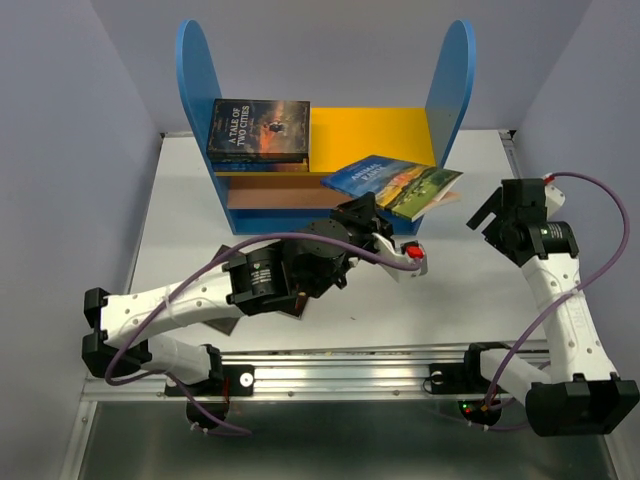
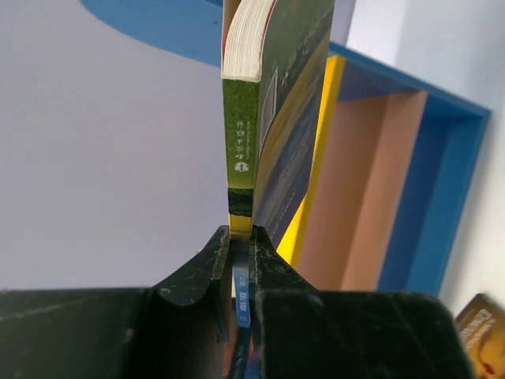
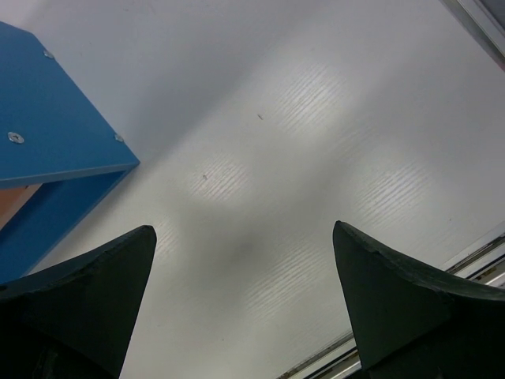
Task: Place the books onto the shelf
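Note:
The shelf [image 1: 385,130] stands at the back of the table, with blue side panels and a yellow top board. A small stack of books [image 1: 258,130], "A Tale of Two Cities" on top, lies on the left of that board. My left gripper [image 1: 372,207] is shut on one more book [image 1: 400,183], its cover part blue and part green landscape, held just in front of the shelf's right half. In the left wrist view the jaws [image 2: 241,237] pinch its spine [image 2: 241,134], with the shelf [image 2: 442,197] behind. My right gripper [image 1: 487,215] [image 3: 245,237] hangs open over bare table, right of the shelf [image 3: 55,118].
An orange-brown book [image 2: 481,335] lies on the table, mostly hidden under the left arm. A metal rail [image 1: 350,375] runs along the near edge, and grey walls close in on both sides.

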`<state>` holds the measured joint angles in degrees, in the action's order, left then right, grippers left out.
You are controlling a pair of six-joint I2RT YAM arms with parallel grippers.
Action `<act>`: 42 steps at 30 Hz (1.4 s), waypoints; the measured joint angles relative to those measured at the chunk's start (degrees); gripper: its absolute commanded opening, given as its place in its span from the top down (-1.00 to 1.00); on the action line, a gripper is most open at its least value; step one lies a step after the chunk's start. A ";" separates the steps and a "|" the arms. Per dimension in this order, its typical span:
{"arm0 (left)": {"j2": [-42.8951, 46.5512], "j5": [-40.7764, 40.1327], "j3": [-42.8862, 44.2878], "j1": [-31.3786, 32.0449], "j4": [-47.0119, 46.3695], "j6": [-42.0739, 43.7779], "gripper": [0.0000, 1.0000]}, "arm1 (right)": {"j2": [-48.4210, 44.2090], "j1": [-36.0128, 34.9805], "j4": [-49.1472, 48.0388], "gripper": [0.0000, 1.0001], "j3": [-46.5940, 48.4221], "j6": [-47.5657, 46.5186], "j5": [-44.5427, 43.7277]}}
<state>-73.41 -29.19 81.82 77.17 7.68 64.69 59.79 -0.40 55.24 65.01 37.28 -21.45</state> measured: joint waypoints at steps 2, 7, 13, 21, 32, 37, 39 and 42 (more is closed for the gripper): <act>-1.55 -2.14 2.03 -0.02 0.44 1.75 1.00 | -0.48 0.00 -0.02 -1.00 -0.17 -0.02 -0.02; -4.20 -5.11 5.86 -1.68 1.44 6.08 1.00 | 0.22 0.00 -0.33 -1.00 -0.37 -0.13 0.59; -10.38 -8.44 15.19 -10.01 -0.94 10.95 1.00 | 0.81 0.00 -0.46 -1.00 -0.37 -0.59 1.44; -17.05 -10.29 22.93 -18.45 -6.01 15.56 1.00 | 0.81 0.00 -0.59 -1.00 -0.37 -1.57 2.51; -16.11 -10.27 18.01 -29.66 -4.74 14.71 1.00 | 0.90 0.00 -0.96 -1.00 -0.37 -2.62 3.87; -14.05 -9.55 12.04 -31.71 -2.14 12.04 1.00 | 1.09 0.00 -2.08 -0.99 -0.37 -2.93 5.40; -14.05 -9.20 10.97 -32.26 -1.33 11.04 1.00 | 1.09 0.00 -2.25 -1.00 -0.37 -3.04 5.68; -14.05 -9.03 9.64 -33.22 -0.33 9.81 1.00 | 1.09 0.00 -2.36 -1.00 -0.37 -3.10 5.88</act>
<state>-87.46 -38.22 91.46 43.94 7.35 74.50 60.88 -0.40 52.88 64.64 34.17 -15.57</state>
